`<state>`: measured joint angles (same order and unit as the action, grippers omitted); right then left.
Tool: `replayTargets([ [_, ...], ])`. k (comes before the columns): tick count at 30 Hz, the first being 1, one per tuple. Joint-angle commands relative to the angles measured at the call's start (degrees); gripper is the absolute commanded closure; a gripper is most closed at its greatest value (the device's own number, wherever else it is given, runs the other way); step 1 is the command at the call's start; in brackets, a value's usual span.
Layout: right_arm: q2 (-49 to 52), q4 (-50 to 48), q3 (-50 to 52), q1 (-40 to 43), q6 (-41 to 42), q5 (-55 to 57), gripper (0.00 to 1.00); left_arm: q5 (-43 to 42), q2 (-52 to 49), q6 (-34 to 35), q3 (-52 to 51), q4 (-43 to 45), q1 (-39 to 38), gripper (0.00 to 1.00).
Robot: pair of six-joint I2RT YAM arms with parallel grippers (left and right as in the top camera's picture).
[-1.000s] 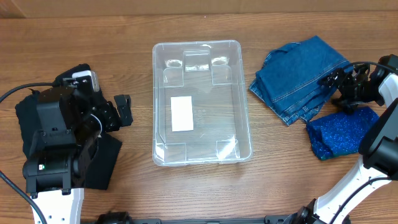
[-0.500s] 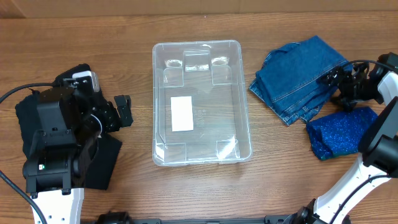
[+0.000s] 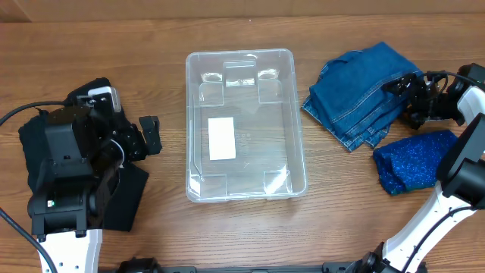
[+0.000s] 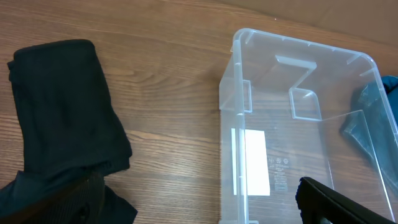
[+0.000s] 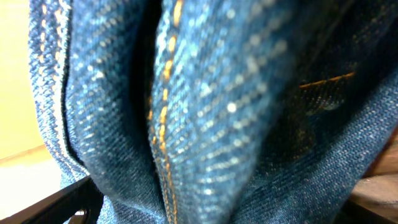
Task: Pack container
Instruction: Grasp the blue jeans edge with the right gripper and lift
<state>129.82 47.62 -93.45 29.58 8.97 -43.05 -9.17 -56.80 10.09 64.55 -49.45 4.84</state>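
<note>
The clear plastic container [image 3: 246,121] stands in the middle of the table with a white label [image 3: 221,139] on its bottom and nothing else in it. It also shows in the left wrist view [image 4: 298,124]. My left gripper [image 3: 151,135] is open and empty, left of the container, its fingers apart in the left wrist view [image 4: 199,208]. My right gripper [image 3: 405,89] is pressed onto the right edge of the folded blue jeans [image 3: 364,91]. A bunched fold of denim [image 5: 205,112] fills the gap between its wide-apart fingers.
A sparkly blue cloth [image 3: 413,161] lies just below the jeans at the right. A black cloth [image 3: 125,199] lies at the left under my left arm and shows in the left wrist view [image 4: 62,112]. Bare wood lies between it and the container.
My right gripper has shifted slightly up and left along the jeans' right edge. The left arm and the container have not moved.
</note>
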Motion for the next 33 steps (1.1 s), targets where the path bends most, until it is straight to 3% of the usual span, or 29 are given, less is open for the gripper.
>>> replayTargets([
  [1, 7.48, 1.90, 3.45, -3.02, 0.00, 8.41, 0.00, 0.63, 0.17, -1.31, 1.55, 0.02, -0.37, 0.00],
  [18, 7.45, 9.55, 3.43, 0.94, -4.96, 4.33, 0.00, 0.66, 0.17, -1.31, 1.55, 0.04, -0.37, 0.00],
  [24, 7.45, 8.57, 3.43, 2.05, -6.01, -1.03, 0.00, 0.63, 0.15, -1.29, 1.55, 0.02, -0.37, 0.00],
  [33, 7.48, 5.01, 3.43, -0.94, -3.10, 1.14, 0.00, 0.63, 0.15, -1.29, 1.55, 0.04, -0.37, 0.00],
])
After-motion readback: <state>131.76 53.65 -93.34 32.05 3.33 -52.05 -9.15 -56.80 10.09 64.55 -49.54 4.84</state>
